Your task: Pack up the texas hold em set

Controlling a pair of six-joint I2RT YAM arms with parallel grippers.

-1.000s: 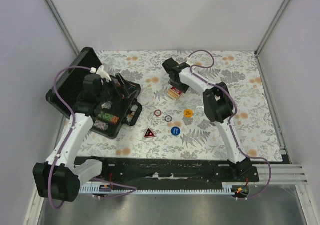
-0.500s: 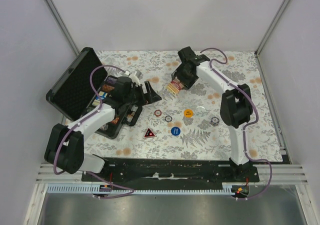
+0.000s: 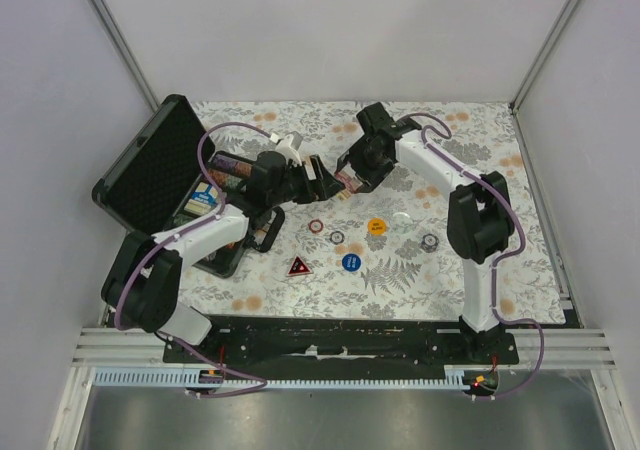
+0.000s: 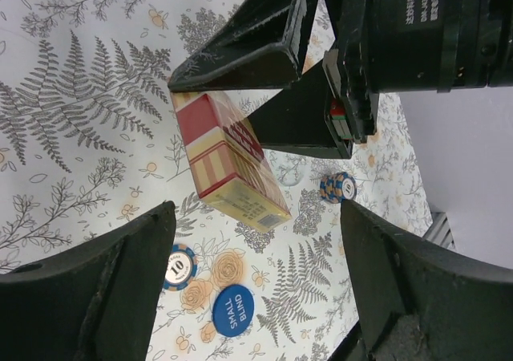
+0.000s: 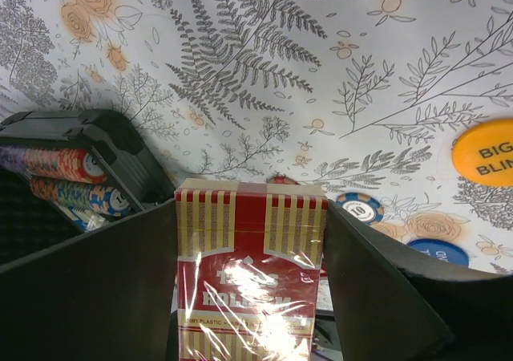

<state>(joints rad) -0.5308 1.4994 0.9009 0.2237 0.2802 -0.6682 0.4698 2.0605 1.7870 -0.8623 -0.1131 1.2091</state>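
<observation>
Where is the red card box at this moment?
In the top view the card box is near the middle of the table, gripped by the right hand, with the open left hand just to its left.

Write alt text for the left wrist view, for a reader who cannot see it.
The right gripper holds a red-and-gold card box between its fingers over a floral tablecloth, with the left gripper open in front of it. A blue Small Blind button and two striped chips lie on the cloth.
</observation>
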